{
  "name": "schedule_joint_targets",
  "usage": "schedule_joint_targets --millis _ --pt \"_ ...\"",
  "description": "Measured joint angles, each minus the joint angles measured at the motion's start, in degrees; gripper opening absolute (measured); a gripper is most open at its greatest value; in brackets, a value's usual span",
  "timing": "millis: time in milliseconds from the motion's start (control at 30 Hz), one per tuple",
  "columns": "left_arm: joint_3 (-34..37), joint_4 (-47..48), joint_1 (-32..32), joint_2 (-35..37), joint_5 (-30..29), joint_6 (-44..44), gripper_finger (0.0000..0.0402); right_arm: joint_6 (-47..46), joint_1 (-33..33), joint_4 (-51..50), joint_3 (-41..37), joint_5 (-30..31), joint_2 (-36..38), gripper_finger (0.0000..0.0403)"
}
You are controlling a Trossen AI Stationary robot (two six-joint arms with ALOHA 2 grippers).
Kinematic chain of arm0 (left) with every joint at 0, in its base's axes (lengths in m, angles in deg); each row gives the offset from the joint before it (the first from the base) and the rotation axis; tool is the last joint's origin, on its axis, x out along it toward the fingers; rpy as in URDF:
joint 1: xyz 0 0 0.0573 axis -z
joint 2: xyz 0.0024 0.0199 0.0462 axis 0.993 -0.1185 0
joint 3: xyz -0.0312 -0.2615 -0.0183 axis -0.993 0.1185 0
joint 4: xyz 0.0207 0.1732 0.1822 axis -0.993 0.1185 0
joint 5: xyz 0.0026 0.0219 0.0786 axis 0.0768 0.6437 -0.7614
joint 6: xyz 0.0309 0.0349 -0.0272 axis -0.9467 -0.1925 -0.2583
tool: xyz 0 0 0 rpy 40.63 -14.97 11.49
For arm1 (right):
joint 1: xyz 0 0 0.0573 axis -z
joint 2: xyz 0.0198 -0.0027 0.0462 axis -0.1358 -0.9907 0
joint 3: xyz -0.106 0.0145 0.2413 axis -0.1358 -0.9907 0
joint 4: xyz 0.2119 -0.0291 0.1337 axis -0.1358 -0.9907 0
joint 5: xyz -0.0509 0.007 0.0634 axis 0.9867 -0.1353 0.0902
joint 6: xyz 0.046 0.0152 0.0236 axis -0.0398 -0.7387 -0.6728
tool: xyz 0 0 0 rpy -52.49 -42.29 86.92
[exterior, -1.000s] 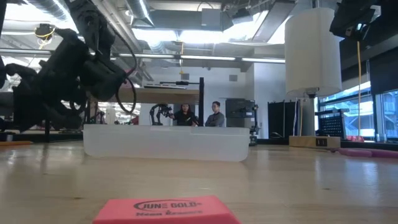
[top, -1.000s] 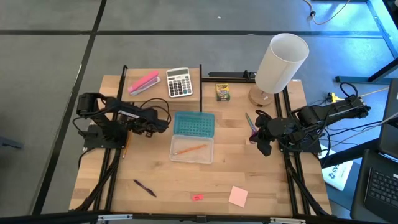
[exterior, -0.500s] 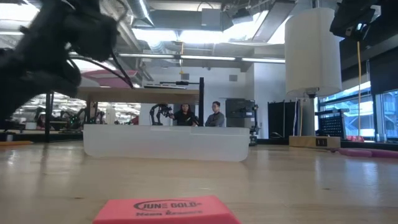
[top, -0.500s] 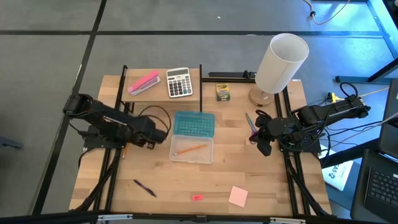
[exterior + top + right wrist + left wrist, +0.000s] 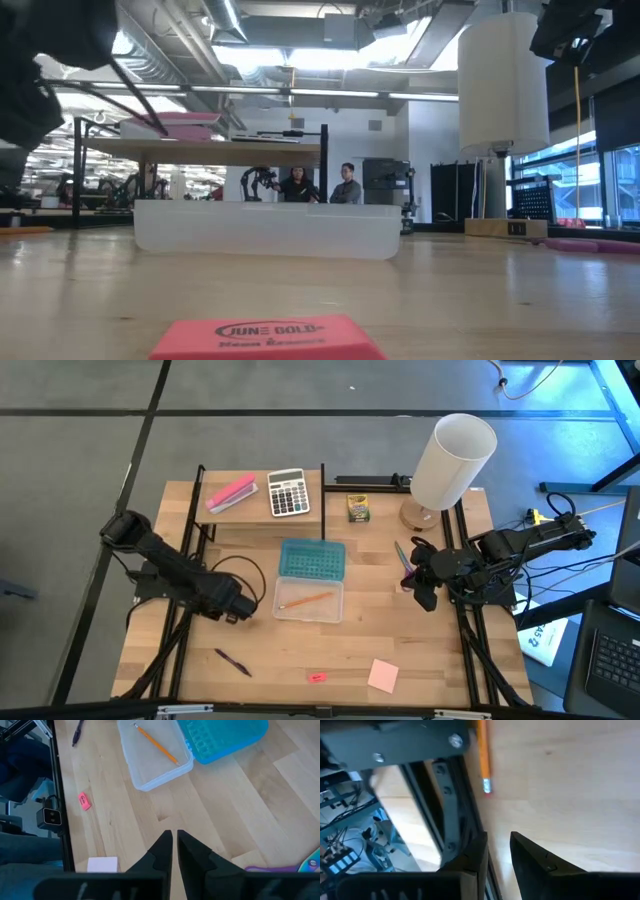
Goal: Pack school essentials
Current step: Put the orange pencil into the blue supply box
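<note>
**Nearest edge.** The tiny pink eraser (image 5: 317, 677), the pale pink sticky-note pad (image 5: 383, 675) and the dark purple pen (image 5: 232, 661) lie loose on the surface (image 5: 440, 650), all unpacked.

**Middle.**
- The clear tray (image 5: 335, 610) stands open, its teal lid (image 5: 312, 559) folded back. It holds one orange pencil (image 5: 306, 601).
- Your left hand (image 5: 232, 609) hovers low just beside the tray's left end, fingers slightly apart and holding nothing.
- Its wrist view shows a second orange pencil (image 5: 482, 750) on the surface ahead of the fingers, close against the dark frame rail (image 5: 451, 805).
- Your right hand (image 5: 425, 592) waits at the right side, fingers together and empty. The purple-handled scissors (image 5: 403, 563) lie just beside it.

**Far.** The yellow-green crayon box (image 5: 357, 508) stands unpacked. The calculator (image 5: 288, 492) and pink stapler (image 5: 231, 493) sit on the raised shelf.

**Finding.**
- I judge packing to be at an early stage, with one item stowed.
- The step in hand appears to be fetching the second pencil with the left hand.
- You need to widen the fingers, square them across the pencil's shaft, and descend clear of the rail.
- The pencil is thin and lies flat, so expect it to roll if one finger touches it first.
</note>
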Motion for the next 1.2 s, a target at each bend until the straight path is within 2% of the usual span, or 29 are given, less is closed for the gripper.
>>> schedule_joint_targets --millis 100,233,433,767,933,1033,1200 --pt "1.6 -4.9 1.1 0.0 -0.6 1.5 0.0076 0.1 0.0 0.0 0.0 0.0 0.0 0.003" --pt "2.3 -2.8 1.9 0.0 -2.7 5.2 0.0076 0.1 0.0 0.0 0.0 0.0 0.0 0.003" --pt "2.3 0.9 2.5 0.0 -2.7 5.2 0.0076 0.1 0.0 0.0 0.0 0.0 0.0 0.003" --pt "2.4 -0.5 2.6 0.0 -5.1 4.8 0.0076 0.0 0.0 0.0 0.0 0.0 0.0 0.003" --pt "5.4 -5.4 3.6 -0.1 -6.6 6.6 0.0076 0.0 0.0 0.0 0.0 0.0 0.0 0.003" --pt "6.4 -5.0 4.0 -0.1 -7.5 8.6 0.0076 -0.1 0.0 0.0 0.0 0.0 0.0 0.003" --pt "7.5 -5.2 4.3 -0.1 -6.3 9.4 0.0076 -0.1 0.0 0.1 0.0 0.0 0.0 0.003"
